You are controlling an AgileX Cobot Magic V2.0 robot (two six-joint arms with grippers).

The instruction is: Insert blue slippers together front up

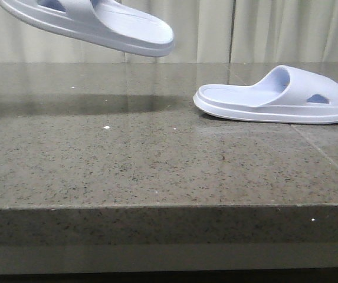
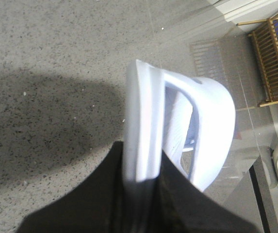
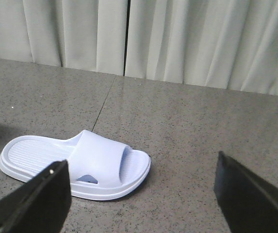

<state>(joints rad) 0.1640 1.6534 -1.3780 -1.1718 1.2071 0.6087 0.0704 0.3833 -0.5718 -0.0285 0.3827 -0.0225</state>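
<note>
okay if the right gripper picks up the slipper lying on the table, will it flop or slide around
Probably light and fairly stiff: the lifted slipper, clamped by the left gripper, juts out without sagging. The resting slipper lies flat on glossy stone, so a nudge may slide it.

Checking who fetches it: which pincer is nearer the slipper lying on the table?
Right. The right pincer hangs open just short of the resting slipper; the left pincer holds the other slipper aloft, apart.

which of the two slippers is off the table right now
The blue slipper at upper left, pinched in the left pincer. The other slipper lies flat on the table, sole down.
</note>
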